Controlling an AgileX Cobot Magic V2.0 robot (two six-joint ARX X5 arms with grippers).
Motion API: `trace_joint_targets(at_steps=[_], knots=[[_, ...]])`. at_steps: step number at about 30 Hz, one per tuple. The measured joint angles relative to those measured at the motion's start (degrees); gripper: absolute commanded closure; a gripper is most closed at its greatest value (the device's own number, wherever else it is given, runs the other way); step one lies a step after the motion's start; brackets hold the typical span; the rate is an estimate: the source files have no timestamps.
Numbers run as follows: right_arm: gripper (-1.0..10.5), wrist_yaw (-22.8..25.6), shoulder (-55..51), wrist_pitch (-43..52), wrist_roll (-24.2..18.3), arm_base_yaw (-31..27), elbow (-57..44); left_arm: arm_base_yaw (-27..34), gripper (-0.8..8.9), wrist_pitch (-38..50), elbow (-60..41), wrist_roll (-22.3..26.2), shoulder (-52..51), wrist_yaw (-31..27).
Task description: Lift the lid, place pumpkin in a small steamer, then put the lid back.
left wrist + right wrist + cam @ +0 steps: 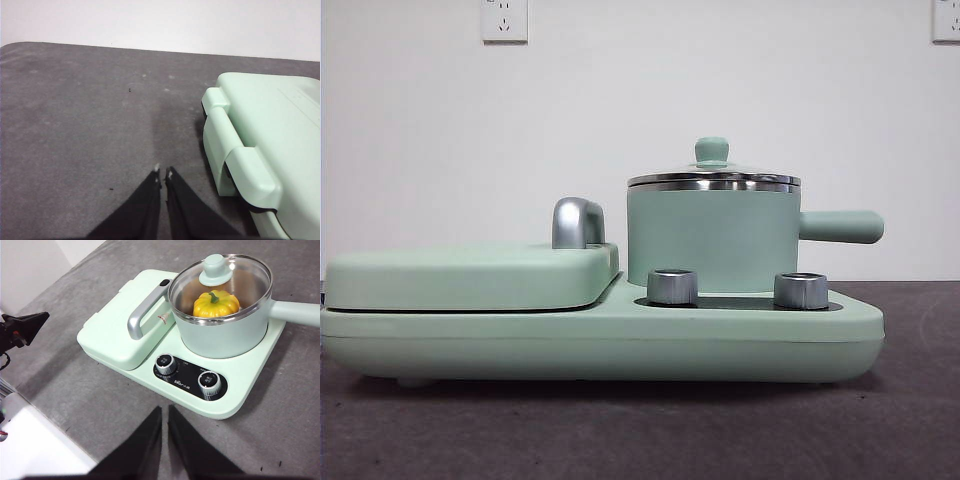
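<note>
The small steamer [710, 240] stands on the appliance base, its straight handle [840, 226] pointing right. The glass lid [713, 178] with the mint-green knob sits on its rim. In the right wrist view the yellow-orange pumpkin [216, 304] lies inside the steamer [225, 332] under the lid [220, 280]. My right gripper [164, 410] is shut and empty, held back above the table in front of the knobs. My left gripper [163, 172] is shut and empty over bare table beside the appliance's flat cover [260, 135]. Neither gripper shows in the front view.
The wide mint-green appliance base [620, 345] carries a flat cover [470, 275] with a chrome handle [576, 222] and two chrome knobs [672, 287]. The other arm's black tip [22, 327] shows at the edge of the right wrist view. Grey table mat [75, 125] surrounds it.
</note>
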State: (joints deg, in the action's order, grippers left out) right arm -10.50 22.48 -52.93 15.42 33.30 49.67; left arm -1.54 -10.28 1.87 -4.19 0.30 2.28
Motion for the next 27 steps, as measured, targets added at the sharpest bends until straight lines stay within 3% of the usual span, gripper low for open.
trace_joint_targets(at_steps=[23, 27], knots=[[9.3, 0.0, -0.5, 1.09, -0.02, -0.2, -0.42, -0.02, 7.92, 0.0, 0.0, -0.11, 0.02, -0.44], [9.3, -1.6, -3.34, 6.03, -0.04, -5.66, -4.04, -0.02, 7.92, -0.02, 0.0, -0.11, 0.0, -0.44]])
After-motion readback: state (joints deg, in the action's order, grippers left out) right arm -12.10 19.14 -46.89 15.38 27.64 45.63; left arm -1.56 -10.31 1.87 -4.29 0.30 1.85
